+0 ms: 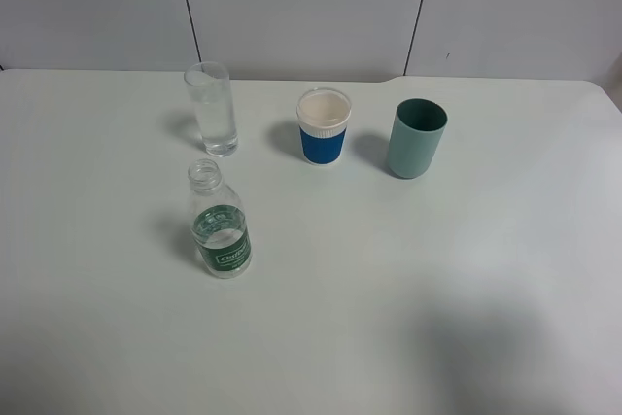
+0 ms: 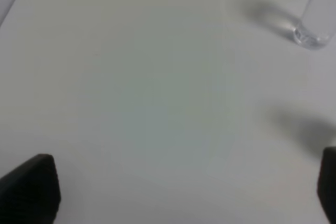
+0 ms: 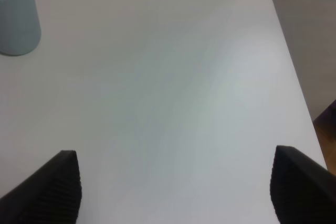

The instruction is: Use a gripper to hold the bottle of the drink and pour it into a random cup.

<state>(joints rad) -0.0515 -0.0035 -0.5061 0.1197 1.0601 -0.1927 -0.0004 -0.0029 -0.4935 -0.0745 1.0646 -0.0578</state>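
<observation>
A: Which step is it?

B: The very start. The left gripper (image 2: 186, 190) is spread wide and empty, the right gripper (image 3: 176, 187) also. The bottle (image 1: 221, 224) stands upright, just in front of the tall glass (image 1: 212, 108).

A: And next?

B: Reach the bottle, I think. The white table (image 1: 437, 289) is bare there, grey wall panels (image 1: 301, 7) behind.

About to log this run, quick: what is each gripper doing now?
Left gripper: open, holding nothing.
Right gripper: open, holding nothing.
</observation>
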